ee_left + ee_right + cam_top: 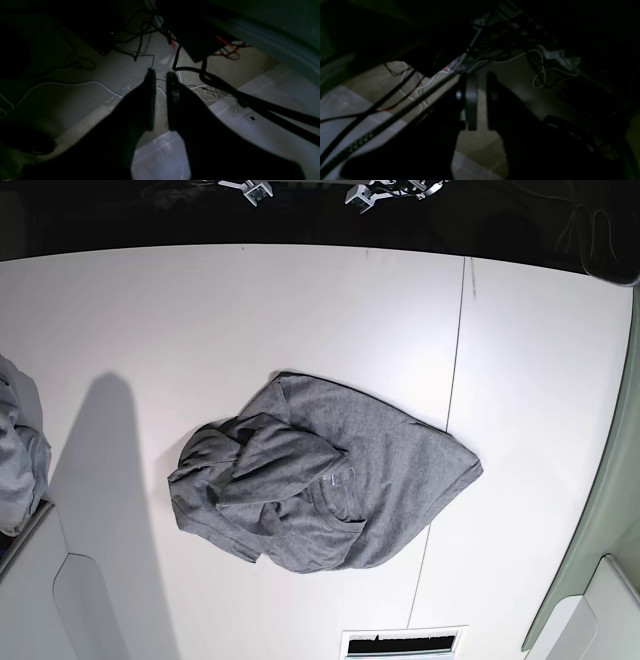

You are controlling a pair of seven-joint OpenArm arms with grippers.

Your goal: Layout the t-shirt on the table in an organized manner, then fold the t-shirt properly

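Left wrist view: dim. Left gripper (160,100) fills the lower centre; its two dark fingers (150,100) stand parallel with a narrow gap, nothing between them. Behind them, carpeted floor (75,100) with black and white cables (190,72); a pale surface at the lower right, unclear what it is.

Right wrist view: very dark. Right gripper (480,100) at centre; fingers (471,100) slightly parted, holding nothing. Black cables (395,100) cross the left half; floor visible between them.

Base view: tips of both grippers visible at the top edge. The t-shirt (320,485) lies crumpled in the middle of the white desk (250,310), bunched thickest at its left part, flatter toward its right corner. Pale neck label (338,477) shows near the shirt's centre. Dark seam line (452,380) runs top to bottom at right of centre, passing under the shirt's right edge. Lighter bluish-grey cloth pile (18,450) sits at the frame's left edge, well apart from the shirt.
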